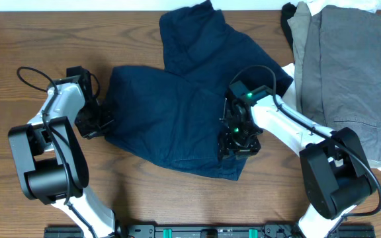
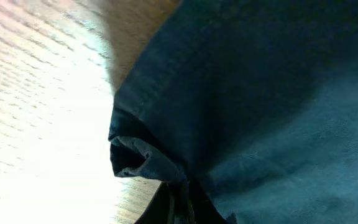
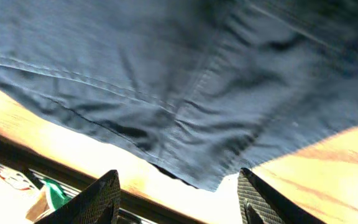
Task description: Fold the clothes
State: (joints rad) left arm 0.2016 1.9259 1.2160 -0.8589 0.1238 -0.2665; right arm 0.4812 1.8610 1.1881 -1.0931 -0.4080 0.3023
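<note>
Pinching left edge of large dark navy crinkled fabric garment, spread on brown wooden table, in clamped left gripper; hovering right gripper agape above near hem. Risking skewed fold from one-sided pulling.

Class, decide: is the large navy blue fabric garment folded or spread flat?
Partly folded: the large navy blue fabric garment lies doubled over itself, edges unaligned.

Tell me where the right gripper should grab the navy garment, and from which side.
Probably the near right hem corner of the navy garment, taken from above on its near side by the right gripper. That corner lies flat as a point on the table, just ahead of the open jaws, and the left gripper pinches the opposite edge.
</note>
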